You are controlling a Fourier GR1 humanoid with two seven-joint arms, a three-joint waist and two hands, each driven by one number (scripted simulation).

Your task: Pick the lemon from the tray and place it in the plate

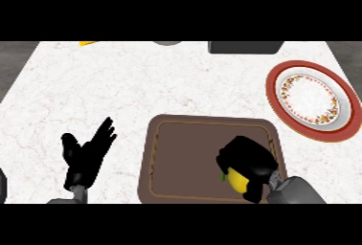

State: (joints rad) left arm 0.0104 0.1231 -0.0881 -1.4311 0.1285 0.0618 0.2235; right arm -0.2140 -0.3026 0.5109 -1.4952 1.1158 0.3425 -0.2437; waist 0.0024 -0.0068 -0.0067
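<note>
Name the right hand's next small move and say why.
Probably lift the lemon clear of the tray. The right hand is curled round it at the tray's near right corner, and the plate lies beyond the tray's raised rim, farther away and to the right.

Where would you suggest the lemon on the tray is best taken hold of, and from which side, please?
I would say around its rounded middle, from above: the lemon lies low in the near right corner of the tray, where the raised rim hinders a sideways approach. The right hand is curled over it that way, leaving only its yellow near side showing.
</note>
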